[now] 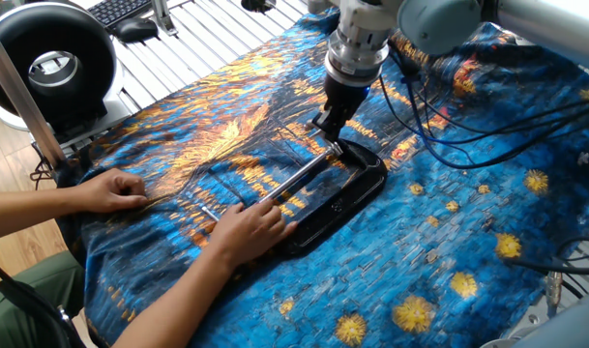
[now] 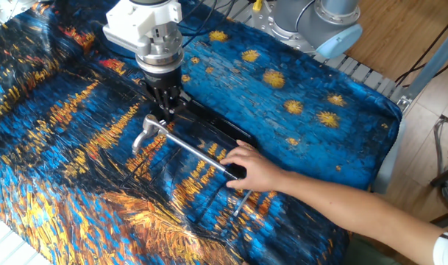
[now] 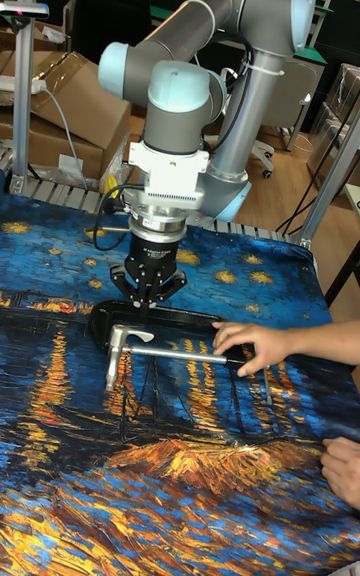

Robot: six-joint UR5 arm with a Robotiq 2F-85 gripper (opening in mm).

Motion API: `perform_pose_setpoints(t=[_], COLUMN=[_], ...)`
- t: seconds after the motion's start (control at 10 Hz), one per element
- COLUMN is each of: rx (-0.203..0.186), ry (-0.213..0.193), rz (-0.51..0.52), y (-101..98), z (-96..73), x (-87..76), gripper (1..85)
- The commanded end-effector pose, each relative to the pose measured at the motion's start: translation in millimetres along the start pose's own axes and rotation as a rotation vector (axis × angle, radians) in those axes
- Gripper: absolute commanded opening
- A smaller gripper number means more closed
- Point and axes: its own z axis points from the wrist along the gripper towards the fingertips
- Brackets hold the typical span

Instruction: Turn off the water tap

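The water tap (image 2: pixel 144 133) is a small shiny silver lever at the end of a long silver rod (image 2: pixel 196 152) on a black C-clamp frame (image 2: pixel 210 123) that lies on the cloth. It also shows in the tall view as the tap (image 3: pixel 114 347) left of the frame (image 3: pixel 98 321). My gripper (image 2: pixel 165 114) points straight down just behind the tap's head, fingers drawn together over the clamp's end. From the tall view the gripper (image 3: pixel 148 303) stands right above the tap. From the opposite side the gripper (image 1: pixel 326 126) hides most of the tap.
A person's hand (image 2: pixel 251 169) presses on the clamp's far end, and the other hand (image 1: pixel 115 189) holds the blue-and-orange cloth (image 1: pixel 449 242). Cables (image 1: pixel 439 106) trail behind the arm. A thin cross-pin (image 2: pixel 238 202) ends the rod. A round black device (image 1: pixel 52 60) stands off the table.
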Motion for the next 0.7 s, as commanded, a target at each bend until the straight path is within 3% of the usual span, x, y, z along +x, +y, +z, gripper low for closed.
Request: perform_pose_setpoints(t=[0.0, 0.6], rx=[-0.01, -0.013], ry=[-0.014, -0.045], rz=[0.006, -0.012], y=[2.0, 3.1], z=[-0.7, 9.9], x=[-3.7, -13.7], gripper=[1.3, 1.3])
